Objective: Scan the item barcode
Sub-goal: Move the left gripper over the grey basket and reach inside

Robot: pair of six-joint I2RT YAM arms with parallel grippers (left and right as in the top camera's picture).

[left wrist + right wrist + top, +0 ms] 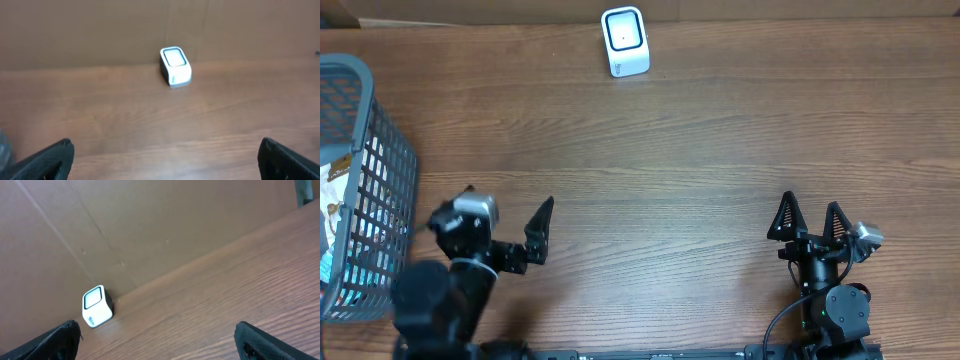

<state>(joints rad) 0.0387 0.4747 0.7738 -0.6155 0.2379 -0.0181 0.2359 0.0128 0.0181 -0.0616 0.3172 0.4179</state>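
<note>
A small white barcode scanner (624, 41) with a pale, dark-rimmed window stands at the table's far edge; it also shows as the scanner (175, 66) and the scanner (96, 306) in the wrist views. Packaged items (334, 203) lie in the grey mesh basket (382, 150) at the left; no barcode shows. My left gripper (508, 198) hovers open beside the basket, its jaws wide and empty (166, 143). My right gripper (810, 203) stands open at the near right with nothing between its fingers (157, 326).
A brown cardboard wall (150, 225) runs along the back of the wooden table (700, 150), right behind the scanner. The basket takes up the left edge.
</note>
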